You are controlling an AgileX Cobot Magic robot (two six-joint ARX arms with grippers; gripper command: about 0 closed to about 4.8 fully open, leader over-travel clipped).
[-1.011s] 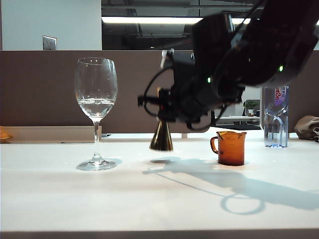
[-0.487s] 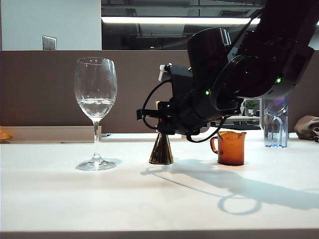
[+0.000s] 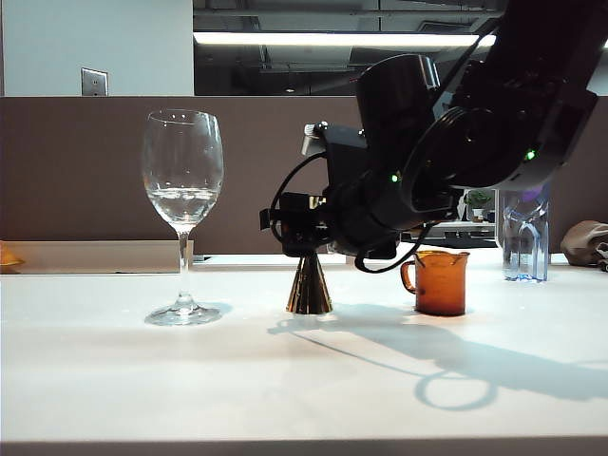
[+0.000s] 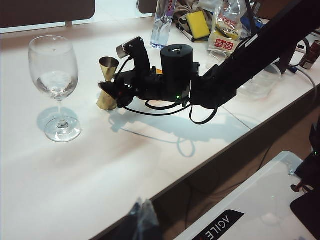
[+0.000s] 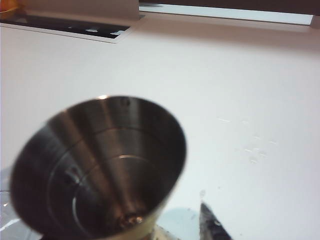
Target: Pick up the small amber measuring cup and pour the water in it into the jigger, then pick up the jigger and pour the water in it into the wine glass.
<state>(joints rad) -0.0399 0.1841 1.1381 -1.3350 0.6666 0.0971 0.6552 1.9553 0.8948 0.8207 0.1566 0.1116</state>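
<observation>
The shiny gold metal hourglass jigger [image 3: 309,285] stands upright at the centre of the exterior view, long axis vertical, wide cone on the white table [image 3: 237,380], mouth up. It looks light, rigid and slick; the narrow waist seems the surest hold. The right gripper [image 3: 296,220] sits around its top, its fingers parting to let go of it. The left gripper is out of sight. Right of it stands the small amber glass measuring cup [image 3: 442,282]; left, the tall, fragile clear wine glass [image 3: 182,214].
</observation>
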